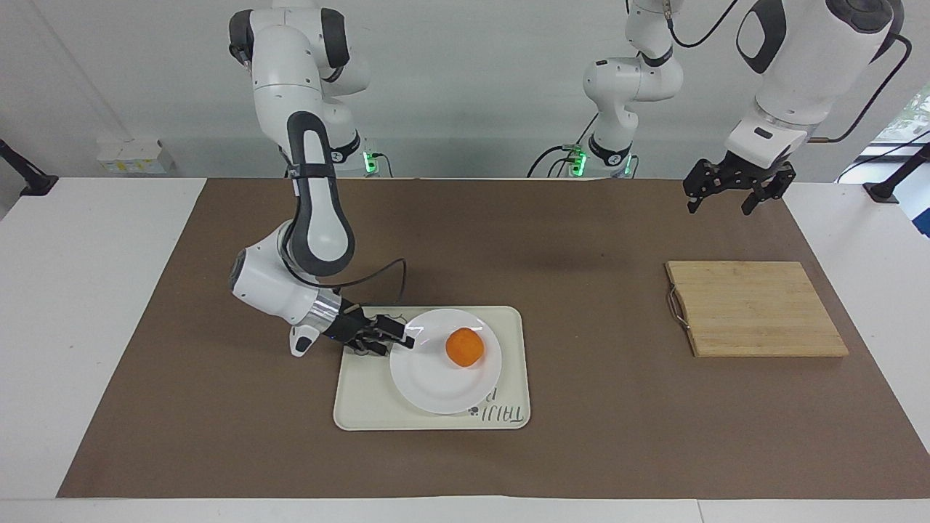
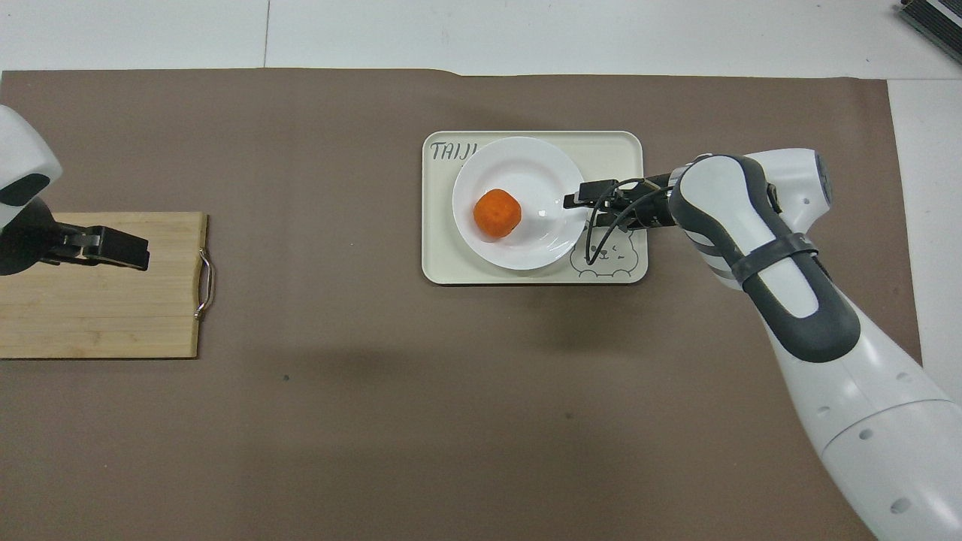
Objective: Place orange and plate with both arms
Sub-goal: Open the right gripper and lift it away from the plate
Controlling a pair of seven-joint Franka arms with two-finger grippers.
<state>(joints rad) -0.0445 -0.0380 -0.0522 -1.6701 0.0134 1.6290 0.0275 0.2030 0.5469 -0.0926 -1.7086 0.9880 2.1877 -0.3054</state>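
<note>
We see the right arm (image 1: 312, 218) bent low, its gripper (image 1: 398, 339) slanting down with jaws parted. The left arm (image 1: 792, 73) waits raised, its gripper (image 1: 732, 196) hanging with jaws open.

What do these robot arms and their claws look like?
Both arms are glossy white, rounded segments with black joint parts. The right arm has a black strap and a loose black cable looping to its wrist. Each ends in a black two-finger claw: right gripper, left gripper. Green lights glow at the bases.
</note>
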